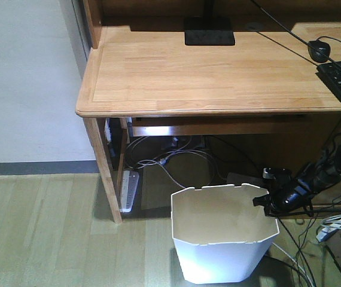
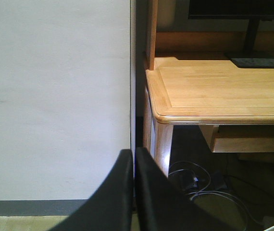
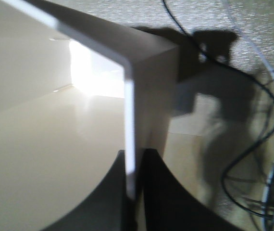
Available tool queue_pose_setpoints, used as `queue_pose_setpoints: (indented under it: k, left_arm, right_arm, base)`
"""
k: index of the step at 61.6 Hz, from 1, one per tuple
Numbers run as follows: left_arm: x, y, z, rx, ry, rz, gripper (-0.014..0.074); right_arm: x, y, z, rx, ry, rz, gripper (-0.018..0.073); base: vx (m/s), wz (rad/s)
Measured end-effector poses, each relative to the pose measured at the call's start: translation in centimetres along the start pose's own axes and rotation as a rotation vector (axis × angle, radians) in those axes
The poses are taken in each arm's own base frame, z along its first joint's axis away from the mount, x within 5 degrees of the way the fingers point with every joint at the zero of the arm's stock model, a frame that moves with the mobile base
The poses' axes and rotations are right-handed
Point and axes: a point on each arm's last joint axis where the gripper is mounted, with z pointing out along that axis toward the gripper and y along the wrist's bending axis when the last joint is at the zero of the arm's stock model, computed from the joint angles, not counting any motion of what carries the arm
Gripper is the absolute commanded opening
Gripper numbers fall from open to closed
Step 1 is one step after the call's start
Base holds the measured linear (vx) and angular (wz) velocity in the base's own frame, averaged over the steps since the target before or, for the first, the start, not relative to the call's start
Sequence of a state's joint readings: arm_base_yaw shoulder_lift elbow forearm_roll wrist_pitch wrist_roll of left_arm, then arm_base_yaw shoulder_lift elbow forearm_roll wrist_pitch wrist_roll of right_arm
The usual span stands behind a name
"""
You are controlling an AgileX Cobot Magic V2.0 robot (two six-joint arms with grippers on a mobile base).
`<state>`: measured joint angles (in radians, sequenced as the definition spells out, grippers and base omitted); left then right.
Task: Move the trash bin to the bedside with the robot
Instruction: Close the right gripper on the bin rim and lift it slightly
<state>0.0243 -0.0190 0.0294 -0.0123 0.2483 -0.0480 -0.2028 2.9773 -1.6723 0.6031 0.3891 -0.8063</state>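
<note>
Right wrist: right jaws pinch trash bin (image 3: 55, 144) rim; left jaws pressed together.

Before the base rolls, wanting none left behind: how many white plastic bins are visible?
1: the white faceted plastic bin, on the floor before the wooden desk; others may hide off-frame.

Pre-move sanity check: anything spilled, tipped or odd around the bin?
Nothing spilled or damaged. The trash bin stands upright and empty, right gripper clamped on its rim. Only oddity: loose cables tangled under the desk.

Upright white faceted-rim trash bin (image 1: 218, 260)
</note>
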Motion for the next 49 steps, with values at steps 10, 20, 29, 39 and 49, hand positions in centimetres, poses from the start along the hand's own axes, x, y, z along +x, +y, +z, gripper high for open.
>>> queue_pose_setpoints:
  k: [10, 20, 29, 39, 49]
  left_arm:
    - [0.0, 0.0, 0.0, 0.0, 0.0, 0.0, -0.0006]
    - [0.0, 0.0, 0.0, 0.0, 0.0, 0.0, -0.0006]
    - [0.0, 0.0, 0.0, 0.0, 0.0, 0.0, -0.0006]
    - [0.0, 0.0, 0.0, 0.0, 0.0, 0.0, -0.0006]
    - [0.0, 0.0, 0.0, 0.0, 0.0, 0.0, -0.0006]
  right_arm:
    - [0.9, -0.1, -1.9, -0.056, -0.044, -0.012, -0.0006]
    - [1.1, 0.3, -5.4, -0.076, -0.089, -0.06, -0.0006]
    - [1.3, 1.4, -8.9, -0.083, -0.116, -0.081, -0.0006]
    - [1.8, 2.6, -13.0, -0.083, -0.14, -0.096, -0.0006]
    - [3.2, 3.8, -16.2, -0.087, -0.149, -0.112, -0.0006]
  base:
    - [0.0, 0.0]
    - [0.0, 0.0]
    - [0.0, 0.0]
    - [0.0, 0.0]
    - [0.0, 0.0]
